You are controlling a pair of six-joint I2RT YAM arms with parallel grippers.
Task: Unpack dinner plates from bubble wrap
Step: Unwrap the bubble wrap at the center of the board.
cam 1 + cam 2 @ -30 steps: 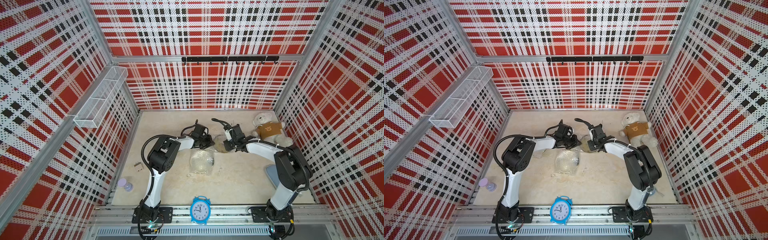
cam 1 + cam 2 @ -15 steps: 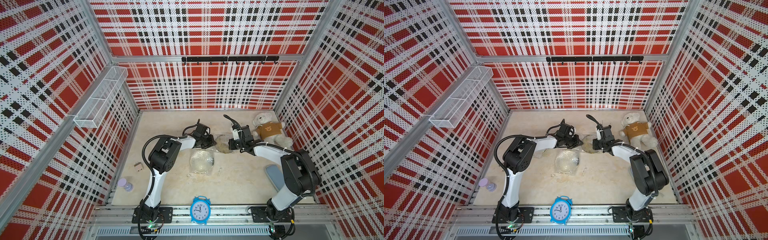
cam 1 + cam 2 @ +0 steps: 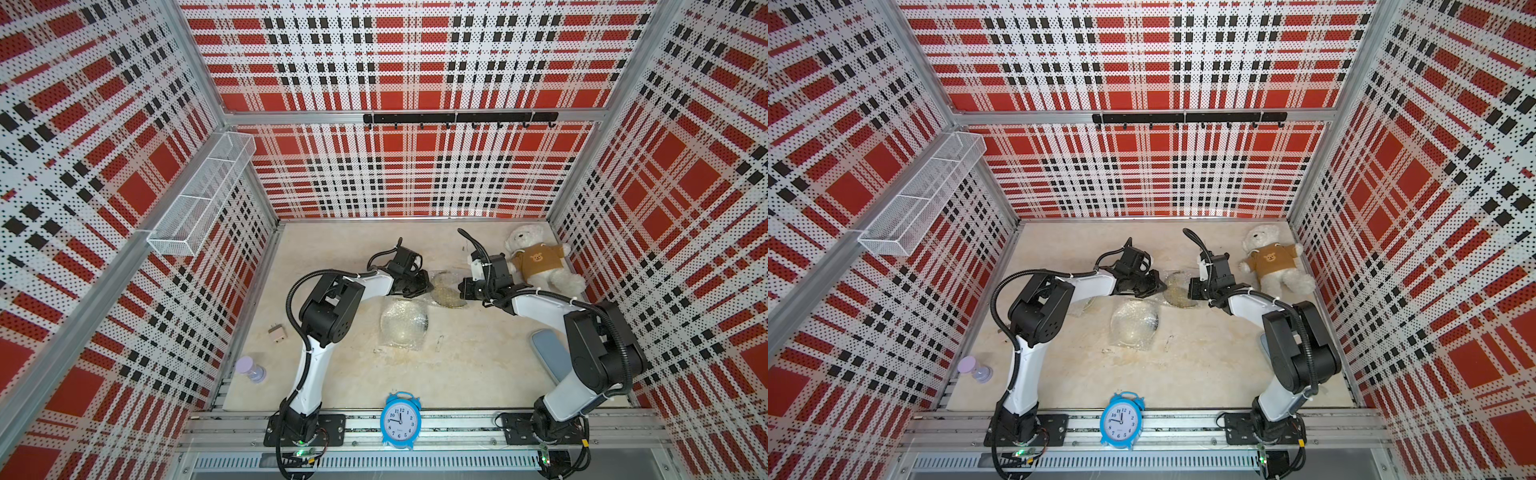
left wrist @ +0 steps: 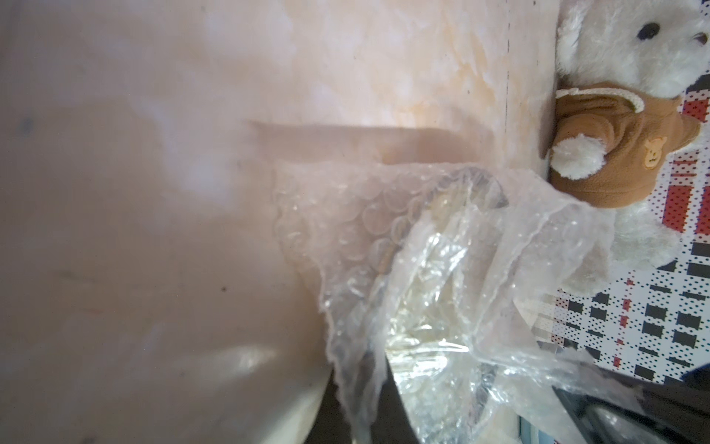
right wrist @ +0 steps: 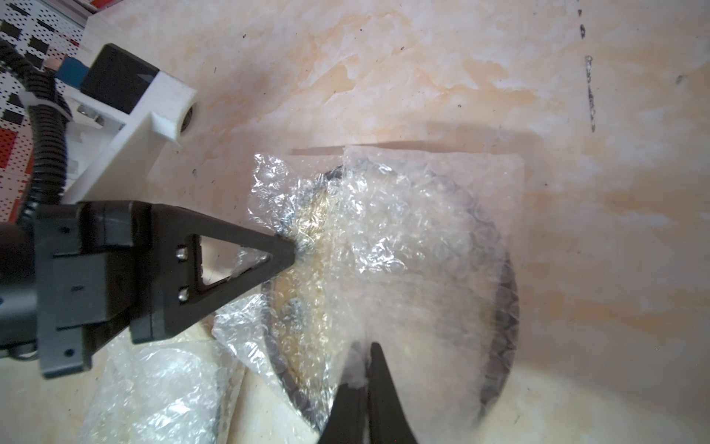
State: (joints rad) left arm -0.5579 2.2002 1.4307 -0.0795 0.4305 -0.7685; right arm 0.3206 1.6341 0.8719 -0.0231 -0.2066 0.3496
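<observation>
A yellow dinner plate (image 3: 448, 291) (image 3: 1179, 291) with a dark rim (image 5: 506, 307) lies at mid-table inside clear bubble wrap (image 5: 403, 238) (image 4: 384, 230). My left gripper (image 3: 420, 286) (image 3: 1160, 284) (image 5: 292, 250) (image 4: 361, 388) is shut on the wrap's left edge. On the opposite edge, my right gripper (image 3: 461, 289) (image 3: 1190, 289) (image 5: 367, 359) pinches the sheet shut. The wrap is stretched between them over the plate. A second, cream plate (image 3: 403, 323) (image 3: 1133, 322) lies wrapped just in front.
A white teddy bear (image 3: 536, 259) (image 4: 614, 134) lies at the back right, close to the right arm. A blue alarm clock (image 3: 400, 419) stands at the front edge. A grey-blue pad (image 3: 548, 353), a small block (image 3: 277, 332) and a lilac hourglass (image 3: 249, 370) lie at the sides.
My right gripper has drawn to the right with the wrap's edge, away from the left gripper. The left gripper has stayed almost still while keeping its pinch.
</observation>
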